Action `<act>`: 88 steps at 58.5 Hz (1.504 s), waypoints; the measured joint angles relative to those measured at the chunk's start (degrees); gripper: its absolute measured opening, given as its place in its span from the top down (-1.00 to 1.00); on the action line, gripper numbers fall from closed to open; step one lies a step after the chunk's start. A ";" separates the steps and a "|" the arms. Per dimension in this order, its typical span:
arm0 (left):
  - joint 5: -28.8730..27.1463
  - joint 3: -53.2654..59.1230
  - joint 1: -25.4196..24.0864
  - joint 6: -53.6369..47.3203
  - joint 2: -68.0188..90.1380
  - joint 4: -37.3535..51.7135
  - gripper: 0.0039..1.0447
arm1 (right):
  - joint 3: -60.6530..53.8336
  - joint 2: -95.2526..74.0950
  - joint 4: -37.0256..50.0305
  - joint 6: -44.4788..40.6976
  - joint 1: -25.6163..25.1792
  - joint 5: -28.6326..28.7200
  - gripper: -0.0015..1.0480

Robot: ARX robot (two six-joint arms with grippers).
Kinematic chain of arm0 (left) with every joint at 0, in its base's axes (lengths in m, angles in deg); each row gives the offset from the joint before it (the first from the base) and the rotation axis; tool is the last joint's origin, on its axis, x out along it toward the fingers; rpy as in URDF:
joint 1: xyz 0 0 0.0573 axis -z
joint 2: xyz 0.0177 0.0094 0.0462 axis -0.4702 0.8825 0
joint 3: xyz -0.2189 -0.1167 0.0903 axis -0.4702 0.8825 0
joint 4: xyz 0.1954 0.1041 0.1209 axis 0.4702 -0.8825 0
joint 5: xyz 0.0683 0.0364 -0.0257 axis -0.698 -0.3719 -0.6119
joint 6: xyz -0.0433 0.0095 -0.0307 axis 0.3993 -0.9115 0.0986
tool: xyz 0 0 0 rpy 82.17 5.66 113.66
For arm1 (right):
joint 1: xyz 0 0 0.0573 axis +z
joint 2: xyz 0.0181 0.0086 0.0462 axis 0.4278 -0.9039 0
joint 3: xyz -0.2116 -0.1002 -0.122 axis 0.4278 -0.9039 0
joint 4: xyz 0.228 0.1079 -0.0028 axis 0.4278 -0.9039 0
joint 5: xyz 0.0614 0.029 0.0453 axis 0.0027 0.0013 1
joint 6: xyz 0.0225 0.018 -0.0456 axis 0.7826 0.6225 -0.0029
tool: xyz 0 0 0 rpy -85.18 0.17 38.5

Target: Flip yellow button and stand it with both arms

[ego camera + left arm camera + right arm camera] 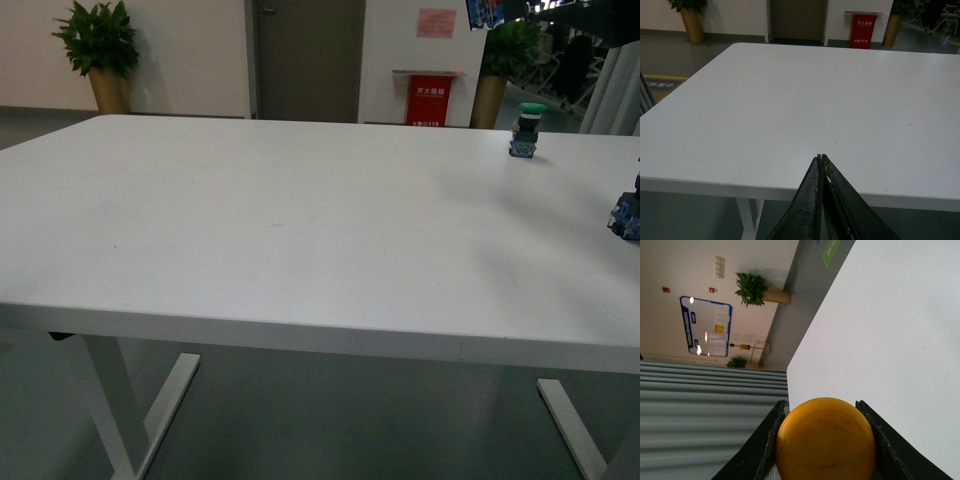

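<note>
In the right wrist view the yellow button point(825, 440) fills the space between my right gripper's point(821, 405) two black fingers. Its round yellow-orange cap faces the camera and hides its collar and base. The gripper is shut on it, beside the edge of the white table point(890, 315). My left gripper point(821, 157) is shut and empty, its tips pressed together just over the table's point(790, 100) near edge. Neither arm shows clearly in the front view.
A green-capped switch point(527, 130) stands at the far right of the table point(250, 220). A blue blocky piece point(625, 215) is cut off by the right edge; I cannot tell what it is. Potted plants point(100, 50), a door and a red box point(428, 100) stand behind.
</note>
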 joint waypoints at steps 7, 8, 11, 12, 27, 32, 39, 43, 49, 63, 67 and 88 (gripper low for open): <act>0.00 2.32 0.00 0.09 -2.99 -0.46 0.93 | 0.02 0.17 -0.74 -0.81 0.02 -0.20 0.32; 0.00 2.67 0.00 0.09 -3.54 -0.61 0.93 | 0.02 0.20 -0.79 -0.85 0.02 -0.24 0.32; 0.00 3.37 0.00 0.11 -4.63 -1.03 0.93 | 0.07 0.26 -0.96 -1.03 0.07 -0.28 0.32; 0.00 3.67 0.00 0.11 -5.16 -1.25 0.93 | 0.11 0.26 -1.01 -1.05 0.07 -0.31 0.32; 0.00 7.08 0.00 0.11 -12.50 -5.29 0.93 | 0.44 0.61 -1.36 -1.51 0.61 -0.72 0.32; 0.00 7.74 0.00 0.13 -14.62 -6.67 0.93 | 0.44 0.72 -1.46 -1.64 0.72 -0.74 0.32; 0.02 8.52 0.00 0.13 -17.46 -8.70 0.93 | 0.44 0.96 -1.57 -1.86 0.76 -0.90 0.32; 0.00 8.87 0.00 0.13 -18.95 -9.81 0.93 | 0.44 1.18 -1.60 -1.88 0.76 -0.94 0.32; -0.04 9.75 0.00 0.17 -20.28 -9.11 0.93 | 0.44 1.49 -1.60 -1.90 0.76 -1.07 0.32; 0.00 9.75 0.00 0.15 -25.42 -13.53 0.93 | 0.44 2.14 -1.90 -2.12 0.81 -1.36 0.32; 0.00 9.75 0.00 0.15 -26.56 -14.86 0.93 | 0.44 2.27 -1.99 -2.29 0.81 -1.38 0.32; 0.00 9.75 0.00 0.17 -32.35 -20.57 0.93 | 0.33 2.86 -2.27 -2.49 0.81 -1.57 0.32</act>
